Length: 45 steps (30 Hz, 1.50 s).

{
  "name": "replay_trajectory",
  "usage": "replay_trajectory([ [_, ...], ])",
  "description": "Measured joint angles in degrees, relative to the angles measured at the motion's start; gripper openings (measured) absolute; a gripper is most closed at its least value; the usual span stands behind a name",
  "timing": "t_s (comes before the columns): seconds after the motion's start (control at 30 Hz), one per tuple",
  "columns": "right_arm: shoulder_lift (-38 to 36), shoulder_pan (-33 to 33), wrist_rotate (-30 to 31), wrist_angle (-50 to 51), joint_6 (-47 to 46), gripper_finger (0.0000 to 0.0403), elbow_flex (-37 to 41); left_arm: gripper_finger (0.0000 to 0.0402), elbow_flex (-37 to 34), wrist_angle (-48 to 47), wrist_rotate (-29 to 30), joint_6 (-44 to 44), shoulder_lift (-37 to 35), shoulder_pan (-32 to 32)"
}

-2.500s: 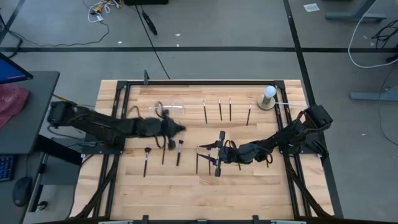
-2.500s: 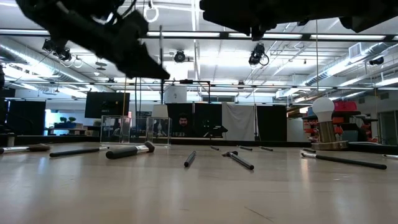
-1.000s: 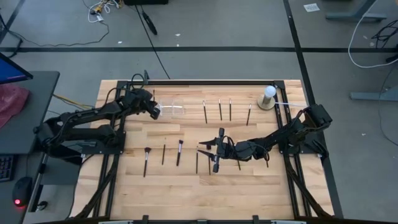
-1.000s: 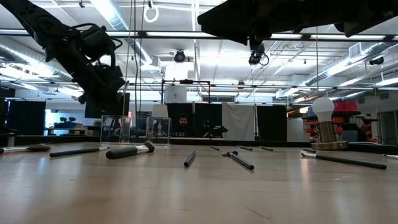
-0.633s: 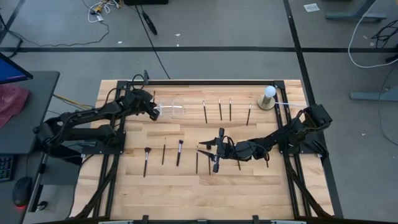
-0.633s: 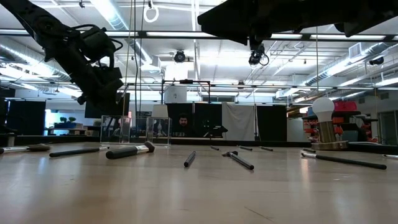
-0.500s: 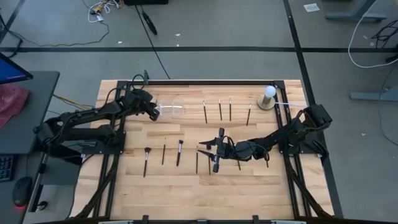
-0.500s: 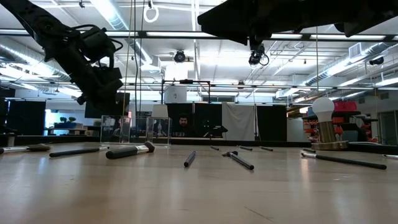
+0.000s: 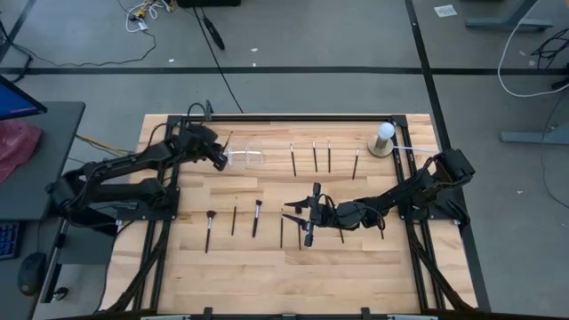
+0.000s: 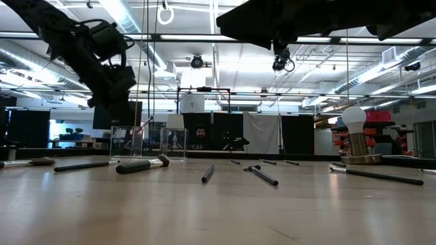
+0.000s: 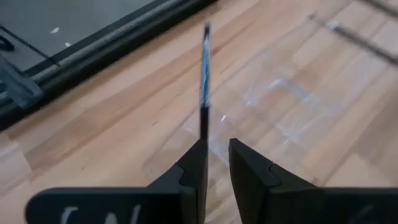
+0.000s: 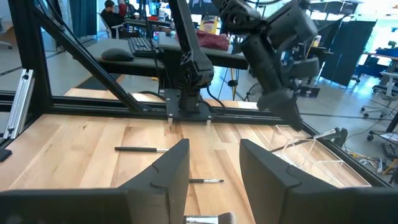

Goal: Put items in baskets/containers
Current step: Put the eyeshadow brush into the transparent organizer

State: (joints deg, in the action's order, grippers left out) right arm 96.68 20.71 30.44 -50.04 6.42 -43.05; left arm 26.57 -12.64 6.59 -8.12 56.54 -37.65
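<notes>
The clear plastic holder [image 9: 246,156] stands at the table's far left. One dark-handled brush [image 11: 204,81] slants up above it, its upper end [image 12: 339,132] over the rim. My left gripper [image 11: 217,155] hovers just above the holder's left end. Its fingers are a little apart, with the brush in the gap. Other brushes lie flat: a far row [image 9: 314,156] and a near-left group [image 9: 234,220]. My right gripper [image 9: 307,220] stands open over brushes near the table's middle [image 9: 282,231]. My left gripper has one fingertip [image 11: 198,155] right at the lower end of the slanting brush [image 11: 203,127]. That finger hides the end, so I cannot tell whether it touches. The brush is between the fingers, and it slants above the holder.
A white bulb on a round base [image 9: 384,138] stands at the far right corner. Black frame rails [image 9: 284,116] run along the table's edges. Bare wood lies along the near edge [image 9: 284,284].
My left gripper has come down a little above the holder. In the low view the brush now shows slanting over the holder's rim, where it did not show before. My right arm has kept still.
</notes>
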Motion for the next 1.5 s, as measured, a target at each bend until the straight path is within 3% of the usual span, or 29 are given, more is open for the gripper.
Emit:
replay_trajectory([
  [0.27, 0.00, -0.04, 0.00, 0.50, -0.94, 0.0142, 0.00, 0.0069, 6.44, -7.49, -5.42, 1.31, -6.38, 4.02],
  [0.47, -0.01, -0.03, 0.08, 9.84, -10.03, 0.0142, 0.00, 0.0064, 5.78, -6.63, -6.69, -0.01, -11.55, 14.56],
  [0.6, -2.36, 0.90, 0.82, 21.21, -18.17, 0.0142, 0.00, 0.0055, 2.66, -0.68, -6.36, -1.66, -12.42, 23.55],
  [0.73, -7.58, 3.07, 2.07, 38.03, -32.22, 0.0142, -0.02, 0.0047, -2.24, 10.54, -5.38, -2.08, -11.58, 31.98],
  [0.9, -14.29, 6.01, 1.64, 65.32, -57.36, 0.0142, -0.04, 0.0041, -7.28, 23.51, -0.35, -2.01, -9.70, 40.23],
  [1.1, -18.75, 10.17, -5.12, 94.90, -86.80, 0.0142, -0.04, 0.0039, -9.76, 29.77, 4.74, -1.37, -8.15, 45.00],
  [1.3, -18.15, 15.65, -9.00, 110.87, -107.60, 0.0142, -0.01, 0.0039, -9.77, 29.94, 6.51, -0.24, -7.66, 45.57],
  [1.5, -17.68, 20.42, -9.06, 115.63, -121.24, 0.0142, 2.11, 0.0039, -9.77, 29.83, 6.51, -0.24, -7.66, 45.57],
])
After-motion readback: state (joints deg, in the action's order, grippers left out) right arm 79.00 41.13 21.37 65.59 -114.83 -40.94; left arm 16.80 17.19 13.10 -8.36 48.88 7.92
